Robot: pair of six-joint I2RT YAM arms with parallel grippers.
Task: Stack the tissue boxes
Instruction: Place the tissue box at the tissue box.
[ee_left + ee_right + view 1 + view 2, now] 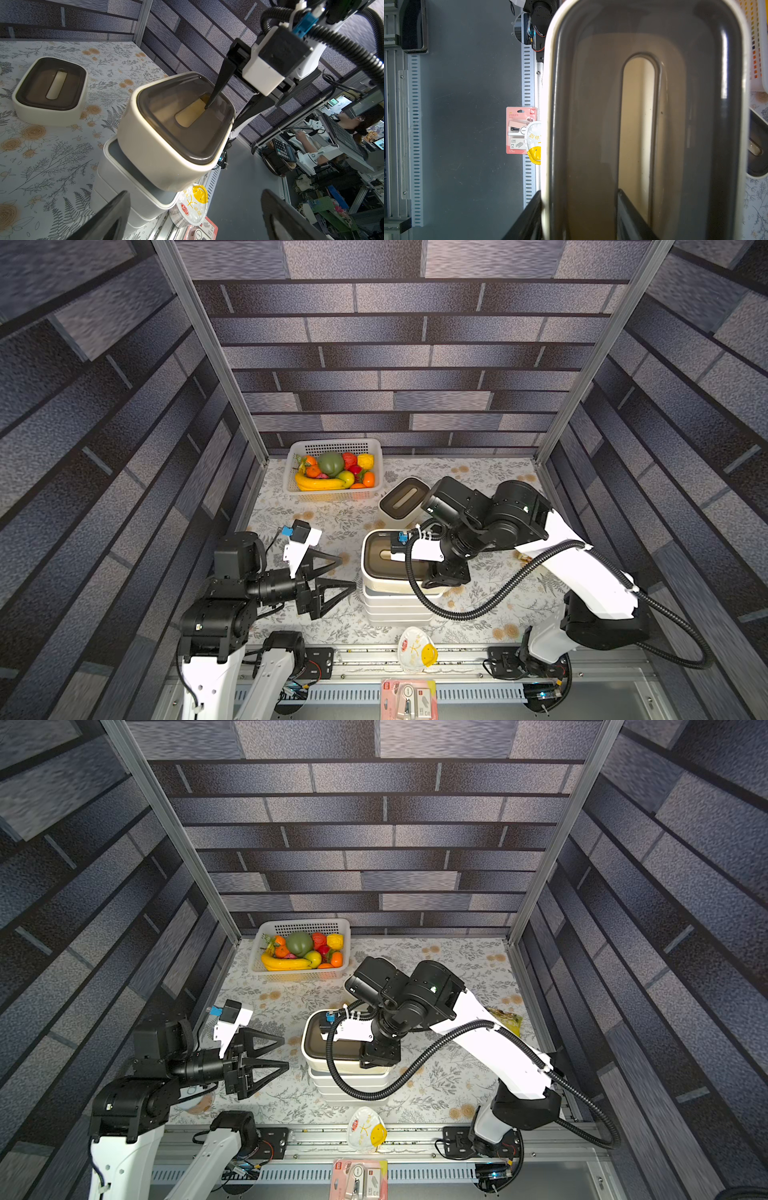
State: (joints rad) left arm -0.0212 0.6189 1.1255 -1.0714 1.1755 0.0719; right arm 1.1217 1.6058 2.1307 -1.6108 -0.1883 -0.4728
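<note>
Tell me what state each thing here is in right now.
Pile of white boxes with grey lids: stacked upright.
Rounded cream tissue box with dark-brown lid: gripped, tilted atop the pile.
Right gripper: shut on that box, one finger in its slot.
Second cream tissue box: upright on the table, untouched.
Left gripper: open, empty.
White perforated basket: full of fruit.

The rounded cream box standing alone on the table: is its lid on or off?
On. The dark-brown lid sits inside the rim of the rounded cream box, slot up.
</note>
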